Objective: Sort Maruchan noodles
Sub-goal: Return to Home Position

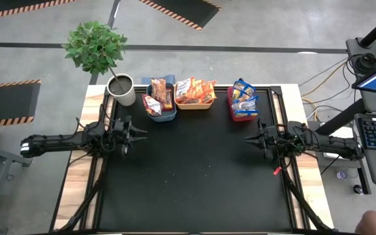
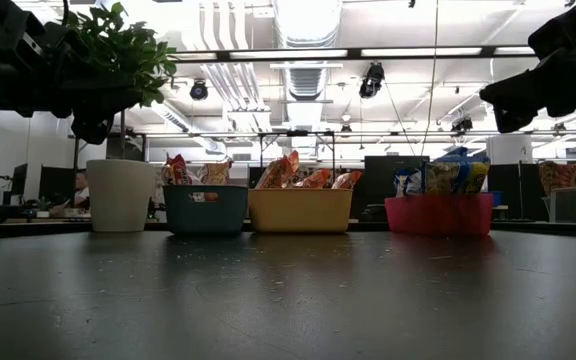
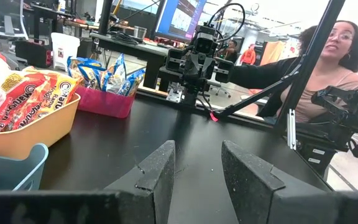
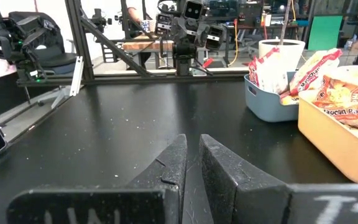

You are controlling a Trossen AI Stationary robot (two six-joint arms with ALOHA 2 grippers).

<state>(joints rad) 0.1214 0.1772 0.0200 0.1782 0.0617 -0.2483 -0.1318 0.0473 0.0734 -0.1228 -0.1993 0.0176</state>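
The Maruchan noodles all stand in the blue and yellow bins along the table's far edge. Dark red packets are in the blue bin, orange packets in the yellow bin, and blue packets in the red bin. My left gripper is open and empty above the mat's left side, its fingers pointing toward the table's right; it also shows in its wrist view. My right gripper is shut and empty at the mat's right side, pointing toward the table's left; it also shows in its wrist view.
A white pot with a green plant stands left of the blue bin. The black mat lies bare between and in front of the arms. A person sits beyond the table's right side.
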